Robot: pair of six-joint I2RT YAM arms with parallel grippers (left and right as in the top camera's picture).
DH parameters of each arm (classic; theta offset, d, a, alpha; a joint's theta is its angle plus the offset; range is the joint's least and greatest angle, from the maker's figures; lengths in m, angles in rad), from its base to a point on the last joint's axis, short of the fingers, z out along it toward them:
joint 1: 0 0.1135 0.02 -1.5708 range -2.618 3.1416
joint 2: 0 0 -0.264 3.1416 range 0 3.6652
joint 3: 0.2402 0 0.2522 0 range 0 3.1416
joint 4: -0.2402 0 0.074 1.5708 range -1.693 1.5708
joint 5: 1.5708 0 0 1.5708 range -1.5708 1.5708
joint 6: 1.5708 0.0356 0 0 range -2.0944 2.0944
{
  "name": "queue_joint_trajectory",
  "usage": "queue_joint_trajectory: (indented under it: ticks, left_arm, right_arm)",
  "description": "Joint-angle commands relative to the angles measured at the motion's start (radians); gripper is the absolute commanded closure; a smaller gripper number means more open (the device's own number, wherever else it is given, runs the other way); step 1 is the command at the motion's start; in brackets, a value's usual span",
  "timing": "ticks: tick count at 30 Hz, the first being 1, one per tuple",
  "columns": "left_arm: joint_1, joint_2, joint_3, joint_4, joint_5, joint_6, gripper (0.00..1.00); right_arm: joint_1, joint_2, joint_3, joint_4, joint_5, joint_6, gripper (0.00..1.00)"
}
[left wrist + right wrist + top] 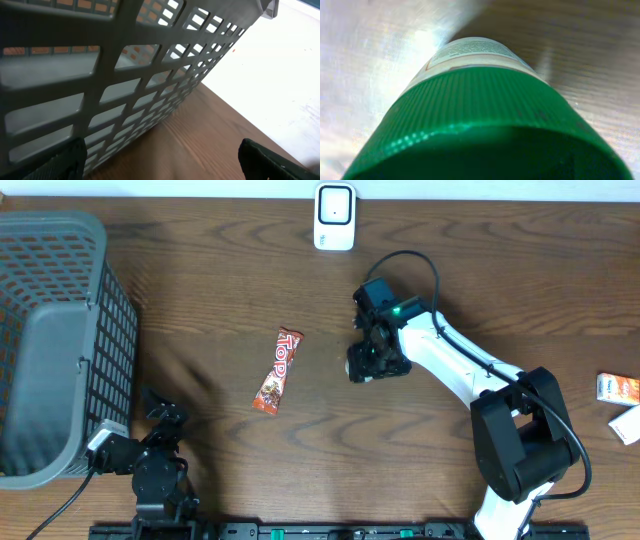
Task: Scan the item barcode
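Wood-grain surface [200, 290], seen from overhead. We note a white scanner [334, 217] at the far edge, a grey basket [60, 240] at left, and a red snack bar [277, 370] near the middle. The right arm [450, 360] reaches in. The right fingers [372, 358] sit over the bottle [357, 372], which is right of the snack bar and well apart from the scanner. Small packets [620, 388] lie at the right edge. The left arm [158, 465] sits beside the basket.

Left wrist: the left fingers [267, 160] spread wide, nothing between them. The basket wall fills the upper left of our frame.

Right wrist: the bottle's green ribbed cap [485, 125] fills the lens, pale label beyond. Fingers unseen here; we cannot tell whether they have closed on it.
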Motion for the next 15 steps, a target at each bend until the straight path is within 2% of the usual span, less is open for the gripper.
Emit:
queue_joint_trajectory:
  ticks: [1, 3, 6, 11, 13, 15]
  left_arm:
    - [0.003, -0.006, -0.018, -0.022, -0.016, 0.002, 0.03]
    - [0.003, -0.006, -0.018, -0.022, -0.016, 0.002, 0.03]
    - [0.003, -0.006, -0.018, -0.022, -0.016, 0.002, 0.03]
    - [0.003, -0.006, -0.018, -0.022, -0.016, 0.002, 0.03]
    - [0.003, -0.006, -0.018, -0.022, -0.016, 0.002, 0.03]
    - [0.003, -0.006, -0.018, -0.022, -0.016, 0.002, 0.03]
  right_arm:
    - [-0.013, -0.002, 0.019, -0.003, -0.020, -0.232, 0.41]
    - [-0.013, -0.002, 0.024, -0.008, 0.011, -0.249, 0.30]
    - [-0.013, -0.003, 0.065, -0.055, 0.011, -0.266, 0.03]
    - [-0.011, -0.005, 0.232, -0.221, -0.010, -0.271, 0.01]
    - [-0.006, -0.005, 0.333, -0.305, -0.023, -0.124, 0.01]
    - [-0.006, -0.005, 0.379, -0.348, -0.020, 0.088, 0.01]
